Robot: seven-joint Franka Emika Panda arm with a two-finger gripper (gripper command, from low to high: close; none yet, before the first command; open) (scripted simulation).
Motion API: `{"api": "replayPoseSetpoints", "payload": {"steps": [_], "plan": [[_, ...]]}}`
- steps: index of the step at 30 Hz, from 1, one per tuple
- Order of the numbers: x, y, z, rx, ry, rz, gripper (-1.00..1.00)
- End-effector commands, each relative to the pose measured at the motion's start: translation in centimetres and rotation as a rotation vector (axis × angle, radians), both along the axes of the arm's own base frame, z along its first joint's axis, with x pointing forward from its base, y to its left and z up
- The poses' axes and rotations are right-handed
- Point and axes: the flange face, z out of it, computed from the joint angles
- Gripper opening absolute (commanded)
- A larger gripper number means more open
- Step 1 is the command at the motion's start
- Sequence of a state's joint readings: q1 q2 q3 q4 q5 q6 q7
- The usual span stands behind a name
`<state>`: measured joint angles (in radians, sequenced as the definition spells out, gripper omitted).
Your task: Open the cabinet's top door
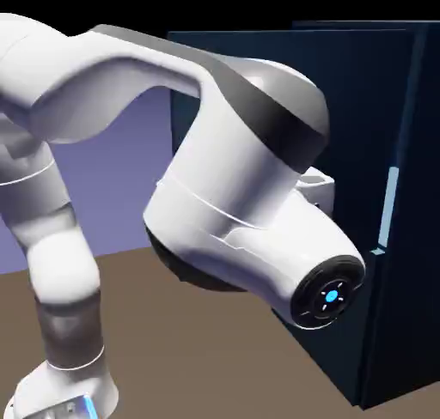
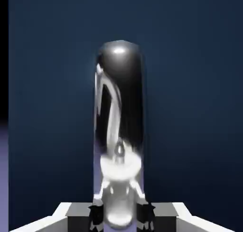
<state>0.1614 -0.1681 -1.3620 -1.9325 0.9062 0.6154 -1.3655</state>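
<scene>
Exterior view: the white arm (image 1: 232, 194) fills most of the frame, bent over from the left and reaching right to the dark navy cabinet (image 1: 412, 237). The arm's bulky wrist joint, with its round blue-lit cap, hides the gripper itself in this view. A door panel of the cabinet stands swung slightly out from the body, its edge showing as a pale blue seam (image 1: 391, 203) to the right of the arm. The cabinet stands on the brown tabletop (image 1: 172, 349).

Hand view: the gripper (image 2: 121, 212) sits at the bottom edge, jaws clenched on the silver handle (image 2: 119, 107). The handle is a straight, glossy bar that rises straight up from between the two dark fingertips (image 2: 97, 212) in front of the top door (image 2: 190, 83), whose flat navy surface fills nearly the whole frame behind it. The bar passes right between the fingertips, in contact on both sides; no gap visible. The handle lies centred on the gripper's axis. A thin strip of violet backdrop shows at the left margin beyond the door's edge.
</scene>
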Motion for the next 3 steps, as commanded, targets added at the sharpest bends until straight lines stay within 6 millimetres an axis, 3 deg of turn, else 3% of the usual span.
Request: {"api": "replayPoseSetpoints", "payload": {"steps": [1, 3], "plan": [[0.05, -0.16, -0.04, 0.001, 0.001, 0.002, -1.00], [0.13, -0.41, -0.02, 0.000, 0.000, 0.010, -1.00]]}}
